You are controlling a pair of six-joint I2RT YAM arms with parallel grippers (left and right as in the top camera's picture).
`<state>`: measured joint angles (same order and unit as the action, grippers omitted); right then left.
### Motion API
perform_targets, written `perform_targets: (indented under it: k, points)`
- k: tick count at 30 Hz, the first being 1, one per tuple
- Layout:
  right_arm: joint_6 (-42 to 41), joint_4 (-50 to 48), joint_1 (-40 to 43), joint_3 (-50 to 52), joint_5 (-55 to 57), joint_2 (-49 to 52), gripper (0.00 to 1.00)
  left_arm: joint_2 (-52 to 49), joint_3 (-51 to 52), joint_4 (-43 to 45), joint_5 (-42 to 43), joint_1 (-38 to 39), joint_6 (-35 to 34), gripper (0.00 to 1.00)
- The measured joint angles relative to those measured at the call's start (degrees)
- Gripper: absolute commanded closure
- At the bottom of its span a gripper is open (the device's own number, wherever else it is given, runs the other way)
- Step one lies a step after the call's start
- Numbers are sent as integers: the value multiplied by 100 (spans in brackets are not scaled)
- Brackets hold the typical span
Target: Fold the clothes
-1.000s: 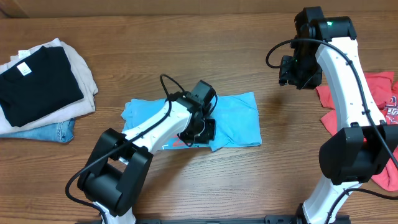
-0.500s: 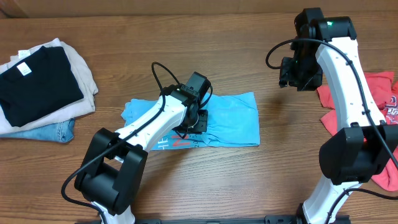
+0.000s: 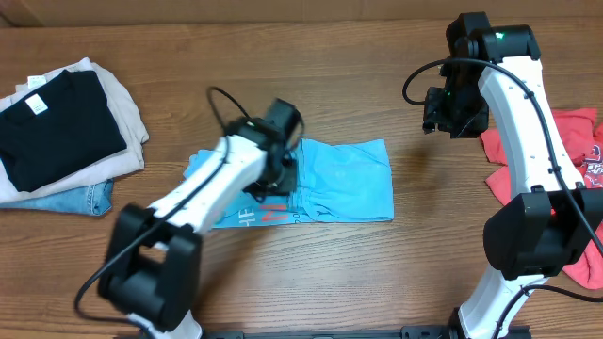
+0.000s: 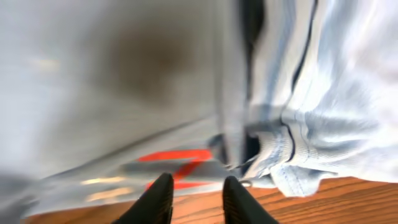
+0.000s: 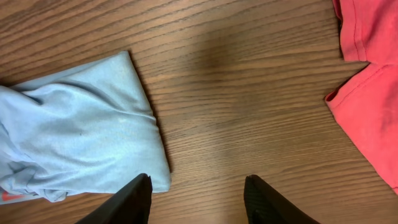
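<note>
The light blue T-shirt (image 3: 339, 181) lies folded into a strip in the middle of the table, red-orange lettering (image 3: 273, 215) showing at its front edge. My left gripper (image 3: 280, 179) hovers over the shirt's left part. In the blurred left wrist view the gripper (image 4: 198, 199) is open with nothing between its fingers, above the lettering (image 4: 177, 165) and bunched hem (image 4: 311, 168). My right gripper (image 3: 443, 111) hangs open, high above bare wood between the blue shirt (image 5: 74, 137) and the red T-shirt (image 5: 367, 81). It holds nothing (image 5: 198, 199). The red T-shirt (image 3: 575, 151) lies crumpled at the right edge.
A stack of folded clothes sits at the far left: a black top (image 3: 52, 127) on a beige one (image 3: 122, 113), with jeans (image 3: 75, 200) underneath. Bare wooden table (image 3: 424, 254) surrounds the blue shirt.
My left gripper has opened, let go of the blue shirt and moved left and back. The shirt's front edge now lies flat with lettering uncovered. The right arm has not moved.
</note>
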<state>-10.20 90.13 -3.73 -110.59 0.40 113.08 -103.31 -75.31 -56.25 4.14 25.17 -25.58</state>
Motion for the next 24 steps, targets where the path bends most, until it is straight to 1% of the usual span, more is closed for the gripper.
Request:
perform_targets:
  k: [1, 4, 5, 10, 15, 19, 24]
  points:
    - [4, 7, -2, 0, -2, 0, 45, 133, -55, -85, -46, -131, 22, 48]
    - [46, 74, 0, 0, 0, 0, 44, 579, -205, -304, -151, -608, 55, 40]
    - [48, 92, 0, 0, 0, 0, 44, 697, -240, -378, -164, -772, 81, 36]
    - [81, 157, 0, 0, -2, 0, 43, 925, -289, -852, -208, -1687, 326, 33]
    - [85, 166, 0, 0, 0, 0, 43, 778, -284, -901, -131, -2398, 680, 32]
    - [85, 160, 0, 0, 0, 0, 42, 444, -284, -909, -68, -2719, 892, 32]
    - [87, 155, 0, 0, 0, 0, 42, -31, -278, -876, 17, -2806, 1128, 32]
